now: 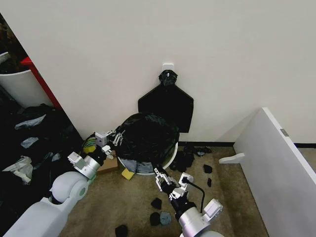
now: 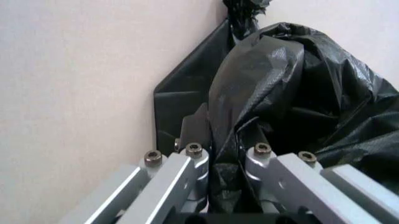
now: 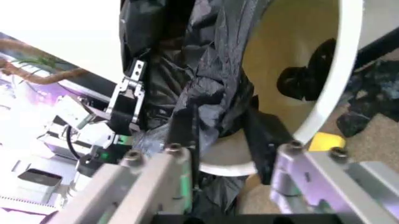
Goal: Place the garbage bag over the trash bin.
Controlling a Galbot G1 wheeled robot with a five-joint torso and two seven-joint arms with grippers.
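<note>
1. The left gripper [image 1: 115,137] is pinching the garbage bag [image 1: 148,136] film between its fingers at the trash bin [image 1: 170,157] rim.
2. The right gripper [image 1: 160,176] is closing on the near hem.
3. Both should be pulling outward evenly, avoiding tearing.

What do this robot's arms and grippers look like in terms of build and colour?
Both arms are smooth, rounded white-grey shells with silver cylindrical wrists. The left gripper and right gripper have silvery-grey metal linkage bars fastened with hex bolts, ending in black fingers. A black cable loops beside the right wrist, above a small white box.
</note>
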